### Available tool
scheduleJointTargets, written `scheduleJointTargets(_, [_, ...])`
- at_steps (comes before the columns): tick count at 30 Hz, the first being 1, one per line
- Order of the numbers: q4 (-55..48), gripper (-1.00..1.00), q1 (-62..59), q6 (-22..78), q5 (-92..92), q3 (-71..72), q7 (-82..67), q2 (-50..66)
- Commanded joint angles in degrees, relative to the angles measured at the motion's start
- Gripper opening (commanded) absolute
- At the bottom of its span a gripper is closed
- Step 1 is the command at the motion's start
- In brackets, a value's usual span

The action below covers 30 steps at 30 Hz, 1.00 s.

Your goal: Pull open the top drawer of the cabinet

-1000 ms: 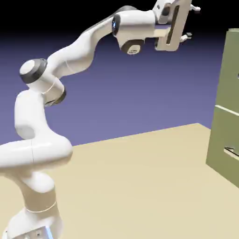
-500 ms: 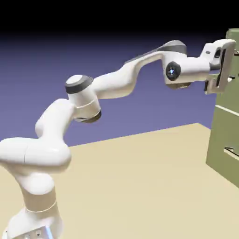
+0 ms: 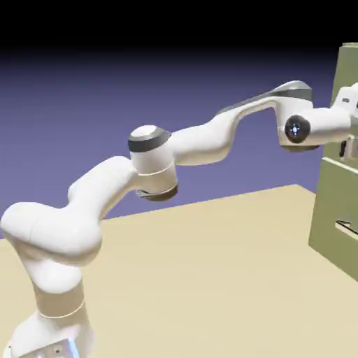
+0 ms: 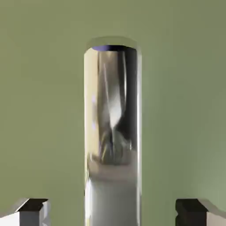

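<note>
The olive-green cabinet stands at the exterior view's right edge. My arm reaches across to the top drawer, and the hand is cut off by the picture's edge there. In the hand view, the top drawer's silver bar handle runs up the middle, large and close, against the green drawer front. My gripper straddles the handle. Its fingertips show at the bottom corners, with a strip of green front between each one and the bar, so the jaws stand open around it.
A lower drawer juts out a little from the cabinet, with its own silver handle. The tan table stretches between the robot's base and the cabinet.
The arm has stretched out to the right and come down from above the cabinet's height. The hand has gone to the top drawer's front, mostly past the picture's right edge.
</note>
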<state>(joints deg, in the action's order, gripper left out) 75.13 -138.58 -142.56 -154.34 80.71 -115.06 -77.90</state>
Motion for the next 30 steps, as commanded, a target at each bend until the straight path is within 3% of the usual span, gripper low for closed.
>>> scheduleJointTargets(1, [2.1, -1.00, 1.2, 0.8, -0.3, -0.2, -0.7, 0.1])
scheduleJointTargets(30, [62.3, -1.00, 39.6, 23.8, 5.6, -16.2, -11.2, -0.1])
